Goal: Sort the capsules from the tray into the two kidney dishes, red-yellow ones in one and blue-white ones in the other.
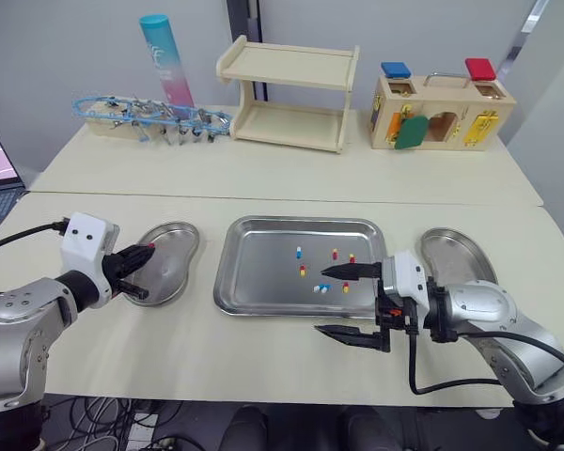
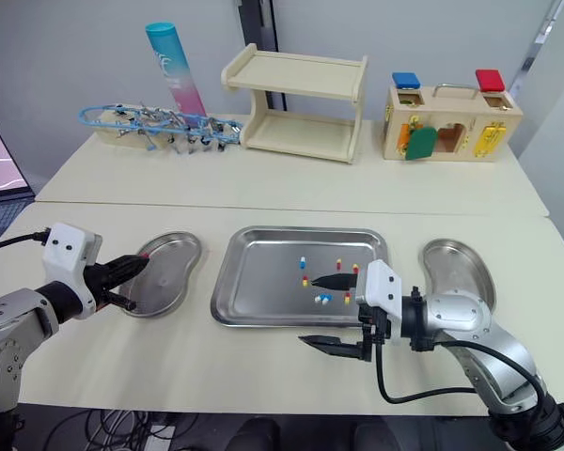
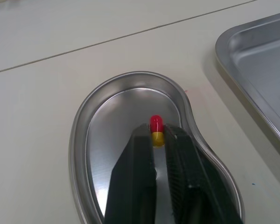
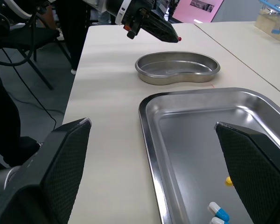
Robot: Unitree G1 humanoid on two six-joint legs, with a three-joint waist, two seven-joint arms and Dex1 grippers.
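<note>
Where the left gripper closes on the red-yellow capsule, note that the capsule's long axis runs in line with the fingers: yellow end pinched in the jaws, red end projecting. The capsule is small, glossy and two-toned. It hangs over the bowl of the left kidney dish, which lies at 9 o'clock from the tray, so you probably need only release. The right gripper, jaws wide apart, sits at the tray's 5 o'clock edge, nearer the loose capsules.

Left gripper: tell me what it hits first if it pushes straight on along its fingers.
Likely the floor of the left dish, with the capsule in the left gripper touching first; depth is unclear.
</note>
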